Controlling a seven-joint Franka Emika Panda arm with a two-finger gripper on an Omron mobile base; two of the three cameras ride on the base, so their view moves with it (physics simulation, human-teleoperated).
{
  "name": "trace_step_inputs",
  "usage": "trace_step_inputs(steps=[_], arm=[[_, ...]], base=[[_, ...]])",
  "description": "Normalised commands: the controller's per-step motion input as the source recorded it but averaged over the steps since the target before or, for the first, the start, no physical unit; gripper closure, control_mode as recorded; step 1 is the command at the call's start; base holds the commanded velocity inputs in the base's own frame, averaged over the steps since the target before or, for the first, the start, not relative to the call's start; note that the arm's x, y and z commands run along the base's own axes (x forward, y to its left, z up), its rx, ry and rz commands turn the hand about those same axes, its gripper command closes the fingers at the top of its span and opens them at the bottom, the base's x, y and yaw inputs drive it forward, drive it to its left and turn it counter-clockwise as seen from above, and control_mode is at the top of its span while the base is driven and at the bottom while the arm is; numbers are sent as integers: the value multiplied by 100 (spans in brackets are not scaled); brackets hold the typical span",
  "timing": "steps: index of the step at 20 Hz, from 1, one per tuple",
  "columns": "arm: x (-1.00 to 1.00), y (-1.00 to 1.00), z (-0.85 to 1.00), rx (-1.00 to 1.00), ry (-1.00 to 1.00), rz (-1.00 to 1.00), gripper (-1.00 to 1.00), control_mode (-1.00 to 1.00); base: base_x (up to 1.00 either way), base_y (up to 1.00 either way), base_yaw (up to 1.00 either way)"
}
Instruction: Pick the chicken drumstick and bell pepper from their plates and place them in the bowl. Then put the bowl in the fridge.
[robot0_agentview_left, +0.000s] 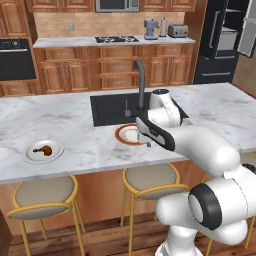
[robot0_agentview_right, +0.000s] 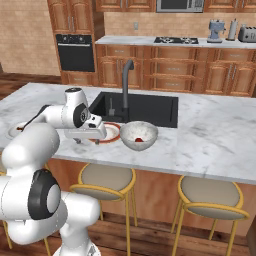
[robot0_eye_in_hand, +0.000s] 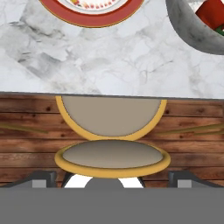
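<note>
**Desk:** Two items to bowl, one already in it? Take me left to right.

**Photographer:** At far left of the marble island (robot0_agentview_left: 70, 117) sits the plain plate (robot0_agentview_left: 43, 151) with the chicken drumstick (robot0_agentview_left: 43, 149) lying on it, brown and glossy. Moving right, the orange-rimmed plate (robot0_agentview_left: 125, 135) stands by the black sink (robot0_agentview_left: 112, 107), nothing on it that I can make out. Just right of it in the right base view is the bowl (robot0_agentview_right: 138, 135), with the bell pepper (robot0_agentview_right: 140, 140) showing red inside. The fridge (robot0_agentview_left: 225, 40) is at the far right, its door open.

**Desk:** And the gripper?

**Photographer:** The gripper (robot0_agentview_right: 85, 141) hangs over the island's near edge beside the rimmed plate, jaws spread wide and holding nothing. The hand view looks down past the counter edge at a stool (robot0_eye_in_hand: 112, 155).

**Desk:** How will the drumstick handle?

**Photographer:** My read: light, fairly firm, but glossy, so likely slippery. The thicker end offers the most to bite on; pinching across it from above looks safer than the thin end, which could squirt out. The bowl looks rigid and heavier, and is best taken by the rim wall, kept level so the pepper stays put.
</note>
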Motion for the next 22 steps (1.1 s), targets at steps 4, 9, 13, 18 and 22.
trace_step_inputs(steps=[4, 9, 13, 18, 22], arm=[[0, 0, 0, 0, 0, 0, -100, 100], [0, 0, 0, 0, 0, 0, -100, 100], [0, 0, 0, 0, 0, 0, -100, 100], [0, 0, 0, 0, 0, 0, -100, 100], [0, 0, 0, 0, 0, 0, -100, 100]], base=[[0, 0, 0], [-1, 0, 0], [-22, 19, 1], [-24, 72, 0], [-12, 84, 0]])
